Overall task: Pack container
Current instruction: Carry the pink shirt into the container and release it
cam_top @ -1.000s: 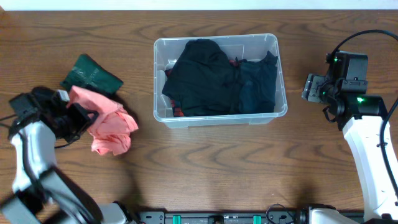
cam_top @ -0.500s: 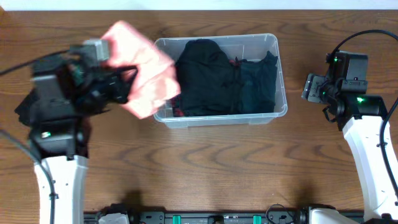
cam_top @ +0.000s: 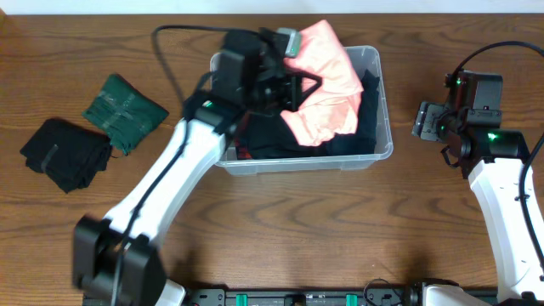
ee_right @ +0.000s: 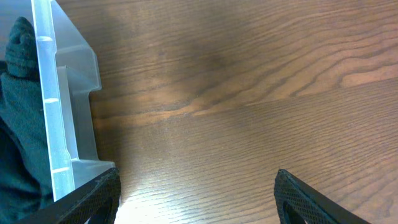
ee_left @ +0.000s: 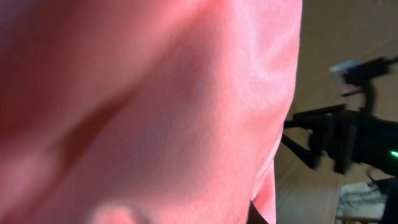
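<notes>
Clear plastic, the container [cam_top: 384,146] stands on the desk [cam_top: 280,229] close to the far edge, about midway between the left and right edges. Inside it lie dark clothes [cam_top: 263,136]. My left jaws are clenched on a pink cloth [cam_top: 321,81], and they hold it above the container, over its far middle part. I cannot tell if the low end of the pink cloth touches the dark clothes. In my left wrist view this cloth [ee_left: 155,112] fills about the left three quarters. My right jaws are released and grasp nothing; they hang over bare desk just beside the right wall of the container [ee_right: 53,124]. Near the left edge of the desk lie a folded green cloth [cam_top: 126,110] and a folded black cloth [cam_top: 66,153], side by side.
</notes>
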Controlling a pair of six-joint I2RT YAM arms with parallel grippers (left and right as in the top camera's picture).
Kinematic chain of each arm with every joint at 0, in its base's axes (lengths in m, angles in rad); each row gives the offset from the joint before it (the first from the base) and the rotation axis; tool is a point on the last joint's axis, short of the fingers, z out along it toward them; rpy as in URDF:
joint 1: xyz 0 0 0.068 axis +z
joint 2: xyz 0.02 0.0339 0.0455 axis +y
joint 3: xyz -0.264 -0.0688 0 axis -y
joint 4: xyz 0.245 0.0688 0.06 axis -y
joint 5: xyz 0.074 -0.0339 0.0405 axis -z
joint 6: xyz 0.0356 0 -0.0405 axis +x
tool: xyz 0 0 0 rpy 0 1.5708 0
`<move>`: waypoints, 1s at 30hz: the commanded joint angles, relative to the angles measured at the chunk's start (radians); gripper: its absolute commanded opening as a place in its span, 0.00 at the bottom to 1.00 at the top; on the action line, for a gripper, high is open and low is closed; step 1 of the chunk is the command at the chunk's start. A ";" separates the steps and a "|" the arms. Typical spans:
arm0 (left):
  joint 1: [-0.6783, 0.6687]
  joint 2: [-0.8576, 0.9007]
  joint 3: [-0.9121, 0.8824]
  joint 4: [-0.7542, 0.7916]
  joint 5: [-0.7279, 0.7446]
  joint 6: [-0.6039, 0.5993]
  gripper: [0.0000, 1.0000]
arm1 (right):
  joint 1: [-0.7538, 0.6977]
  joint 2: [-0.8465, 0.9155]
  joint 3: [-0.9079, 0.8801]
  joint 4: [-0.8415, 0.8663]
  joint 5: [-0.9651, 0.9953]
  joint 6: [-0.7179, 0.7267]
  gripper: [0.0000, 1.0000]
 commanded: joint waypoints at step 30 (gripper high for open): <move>0.193 0.007 0.173 -0.336 0.005 0.139 0.98 | -0.008 -0.002 0.000 -0.008 0.000 -0.008 0.75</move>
